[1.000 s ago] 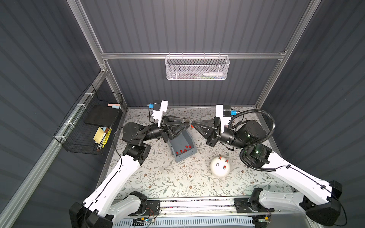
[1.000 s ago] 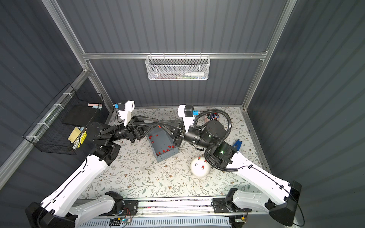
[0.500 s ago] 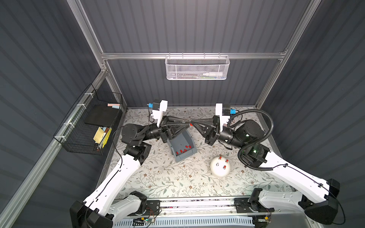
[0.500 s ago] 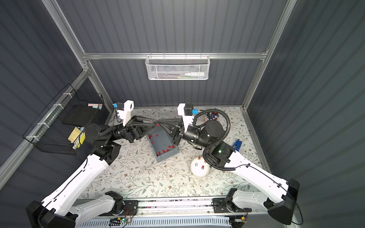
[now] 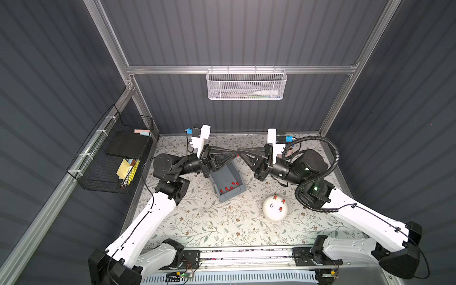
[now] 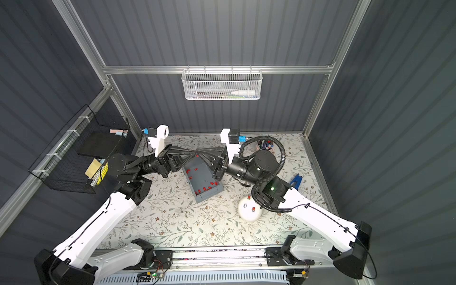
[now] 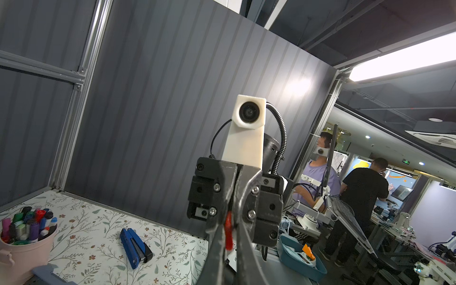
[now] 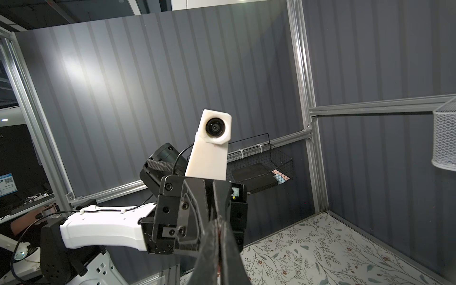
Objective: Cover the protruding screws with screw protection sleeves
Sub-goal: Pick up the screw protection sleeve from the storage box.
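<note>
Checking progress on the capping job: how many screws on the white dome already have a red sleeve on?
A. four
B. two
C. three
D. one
C: in a top view the dome shows three red sleeves on its top and only one bare screw.

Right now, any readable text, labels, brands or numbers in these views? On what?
No text is legible.
green sign, far wall of the room beyond the cell, left wrist view: too small to read.
blue poster with a QR-like code, outside the cell, right wrist view: blurred.
white marking on a black motor housing, right wrist view: too small to read.
</note>
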Robot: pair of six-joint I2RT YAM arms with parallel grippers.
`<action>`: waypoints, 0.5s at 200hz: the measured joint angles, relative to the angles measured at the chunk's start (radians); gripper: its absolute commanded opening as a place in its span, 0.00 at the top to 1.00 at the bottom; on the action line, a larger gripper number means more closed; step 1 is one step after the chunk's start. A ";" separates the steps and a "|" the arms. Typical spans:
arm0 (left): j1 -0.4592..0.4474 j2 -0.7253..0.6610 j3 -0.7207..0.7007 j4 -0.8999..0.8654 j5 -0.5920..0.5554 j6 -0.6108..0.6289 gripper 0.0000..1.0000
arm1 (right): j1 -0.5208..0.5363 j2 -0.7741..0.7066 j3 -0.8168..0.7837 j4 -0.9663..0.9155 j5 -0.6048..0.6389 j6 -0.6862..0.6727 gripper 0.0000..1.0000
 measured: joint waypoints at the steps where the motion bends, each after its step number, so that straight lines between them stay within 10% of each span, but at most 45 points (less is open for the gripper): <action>1: 0.000 0.000 0.000 0.000 0.000 0.000 0.88 | 0.000 0.000 0.000 0.000 0.000 0.000 1.00; 100: -0.002 0.003 0.000 0.004 -0.020 0.000 1.00 | 0.002 0.004 0.000 0.020 0.032 0.023 1.00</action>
